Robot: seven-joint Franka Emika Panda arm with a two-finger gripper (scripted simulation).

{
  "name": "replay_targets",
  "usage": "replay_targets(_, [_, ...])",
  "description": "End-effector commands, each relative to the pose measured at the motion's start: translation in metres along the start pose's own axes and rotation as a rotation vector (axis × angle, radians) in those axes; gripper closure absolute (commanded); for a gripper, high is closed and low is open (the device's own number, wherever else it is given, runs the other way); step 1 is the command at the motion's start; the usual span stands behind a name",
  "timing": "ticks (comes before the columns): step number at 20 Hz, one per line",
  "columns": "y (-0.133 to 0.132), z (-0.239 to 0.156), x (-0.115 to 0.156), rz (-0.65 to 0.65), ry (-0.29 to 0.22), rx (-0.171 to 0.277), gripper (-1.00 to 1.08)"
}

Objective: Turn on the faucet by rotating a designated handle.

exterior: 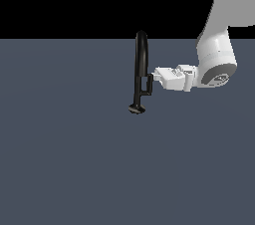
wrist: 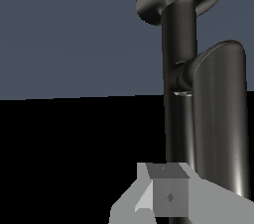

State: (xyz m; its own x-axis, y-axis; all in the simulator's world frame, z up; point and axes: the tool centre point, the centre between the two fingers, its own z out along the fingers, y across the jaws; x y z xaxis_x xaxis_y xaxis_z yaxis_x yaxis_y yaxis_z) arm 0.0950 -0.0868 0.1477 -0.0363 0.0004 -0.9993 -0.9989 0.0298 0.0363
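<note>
The faucet (exterior: 141, 59) is a tall, glossy black arched tube standing on a small round base on the grey floor, in the middle of the exterior view. The handle (exterior: 148, 84) is a short black bracket jutting from the lower stem toward the exterior view's right. My gripper (exterior: 155, 75) reaches in level from the right, its tips at the handle's upper end, touching or almost touching it. Its fingers look closed together with nothing between them. In the wrist view the stem (wrist: 177, 109), the handle (wrist: 221, 119) and my gripper (wrist: 166, 188) are close together.
The flat grey floor (exterior: 64, 159) spreads around the faucet. My white arm (exterior: 219, 45) comes down from the upper right of the exterior view. Nothing else shows.
</note>
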Motion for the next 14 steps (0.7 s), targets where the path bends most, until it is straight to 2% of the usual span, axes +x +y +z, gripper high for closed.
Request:
replay_targets(1, [0.005, 0.0, -0.002, 0.0, 0.0, 0.0, 1.08])
replay_targets(14, [0.03, 0.0, -0.01, -0.001, -0.001, 0.001, 1.08])
